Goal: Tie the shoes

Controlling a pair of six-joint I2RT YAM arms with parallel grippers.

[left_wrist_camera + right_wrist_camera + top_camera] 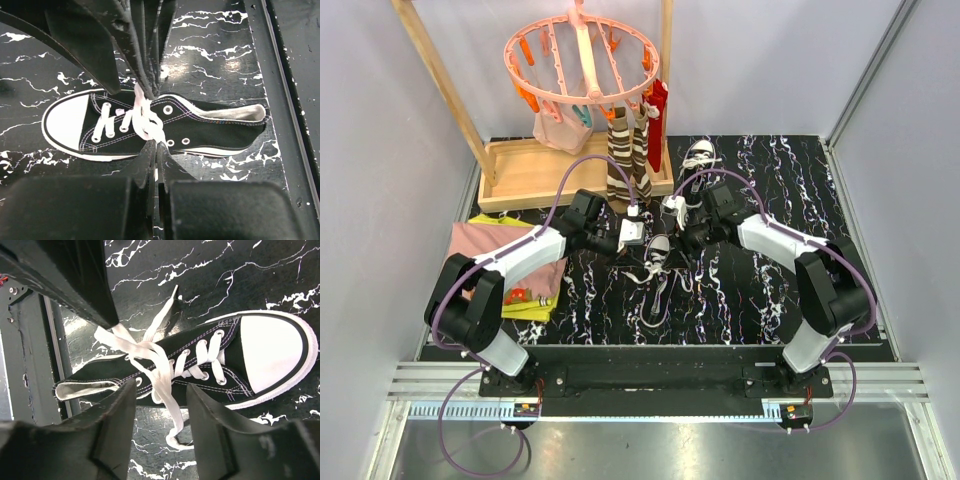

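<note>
Left fingers [131,50] pinch the lace [144,117] over the sneaker [215,127].

A wooden rack [532,172] stands at the back. From it hangs a pink peg hanger [582,55] with brown striped socks [625,155] and a red sock [657,112]. In front of the rack lie a pink cloth [485,250] and a yellow cloth [528,306] – to its right, a black marbled mat [780,175].

Lab robot cell: plain white walls [770,60], aluminium base rail [880,380], black marbled mat [790,180].

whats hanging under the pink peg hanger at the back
Brown striped socks, a red garment and a pink cloth hang there. They hide part of the wooden tray below.
</note>
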